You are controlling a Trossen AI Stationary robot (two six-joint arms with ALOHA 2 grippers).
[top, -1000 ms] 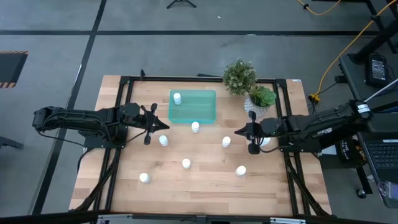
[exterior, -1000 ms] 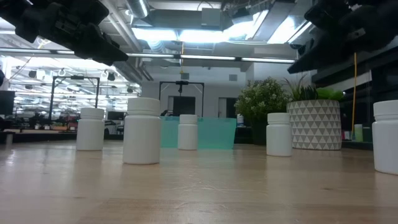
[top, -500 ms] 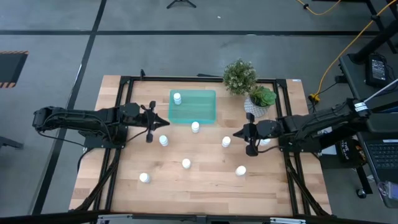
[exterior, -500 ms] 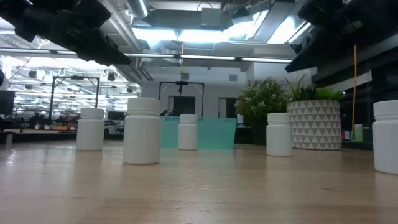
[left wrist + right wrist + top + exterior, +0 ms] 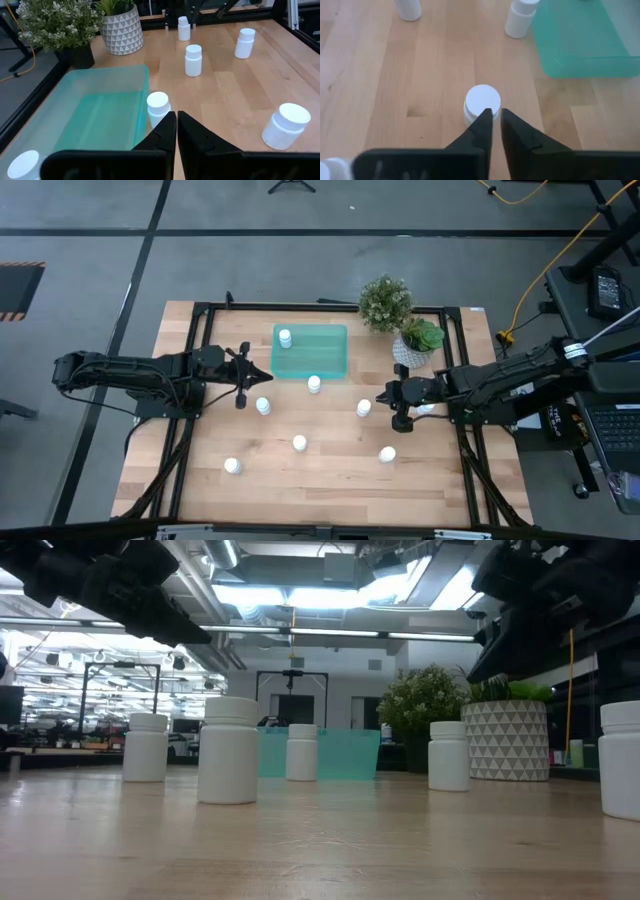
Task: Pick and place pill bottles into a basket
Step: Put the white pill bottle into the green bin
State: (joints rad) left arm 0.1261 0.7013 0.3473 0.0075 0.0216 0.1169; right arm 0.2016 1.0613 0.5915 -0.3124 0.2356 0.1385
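Note:
The teal basket point(image 5: 310, 352) lies at the far middle of the table with one white pill bottle point(image 5: 285, 337) standing in it. Several more bottles stand upright on the wood, among them one just in front of the basket point(image 5: 314, 384) and one right of centre point(image 5: 364, 408). My left gripper point(image 5: 256, 377) hovers shut left of the basket, above the table point(image 5: 176, 131). My right gripper point(image 5: 381, 397) hovers slightly open, tipped down, just right of the right-of-centre bottle point(image 5: 481, 101). In the low view it point(image 5: 497, 615) is well above that bottle point(image 5: 449, 755).
A leafy plant point(image 5: 385, 302) and a white patterned pot with a green plant point(image 5: 419, 340) stand at the far right, behind my right arm. Further bottles stand toward the near edge point(image 5: 299, 443) point(image 5: 232, 466) point(image 5: 387, 454). A black frame rims the table.
My right gripper has moved a little toward the table's left, toward the right-of-centre bottle, and has tipped downward. The bottles and the basket have stayed where they were.

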